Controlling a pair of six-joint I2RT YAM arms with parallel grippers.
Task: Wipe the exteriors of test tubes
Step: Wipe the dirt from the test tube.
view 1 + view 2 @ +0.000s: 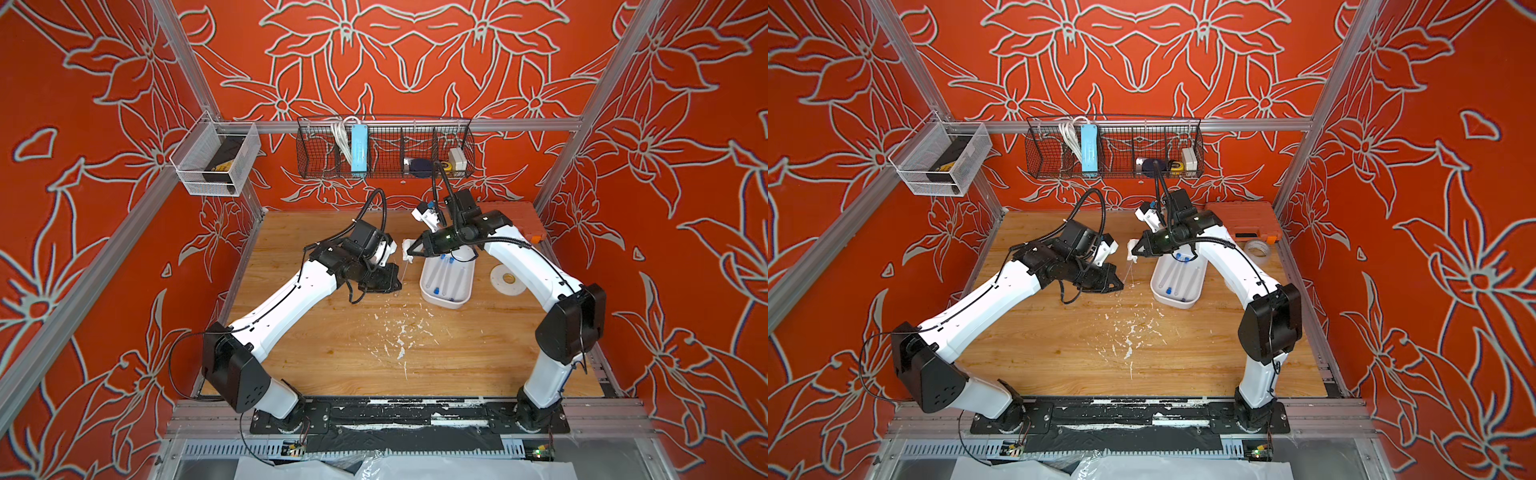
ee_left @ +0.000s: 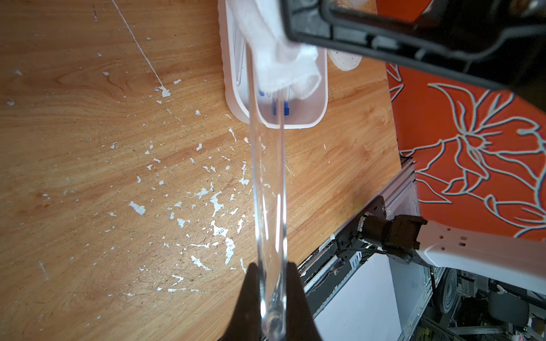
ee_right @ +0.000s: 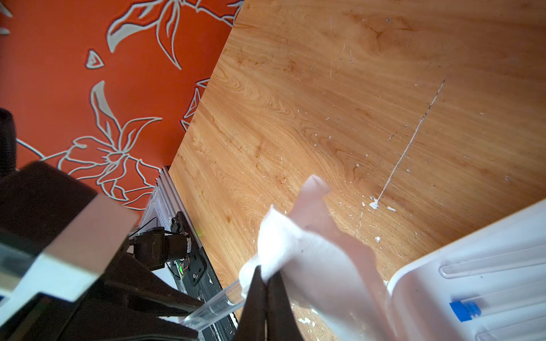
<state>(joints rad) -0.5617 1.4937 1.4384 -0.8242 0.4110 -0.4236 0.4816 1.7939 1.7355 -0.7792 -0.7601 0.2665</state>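
My left gripper is shut on the closed end of a clear test tube, which reaches up to the white tissue. My right gripper is shut on that tissue, which is wrapped round the tube's far end. In both top views the left gripper and the right gripper meet above the table, just left of a white tray. Several more test tubes with blue caps lie in the tray.
A tape roll lies right of the tray and an orange case sits at the back right corner. White flecks are scattered over the wooden table. A wire basket hangs on the back wall.
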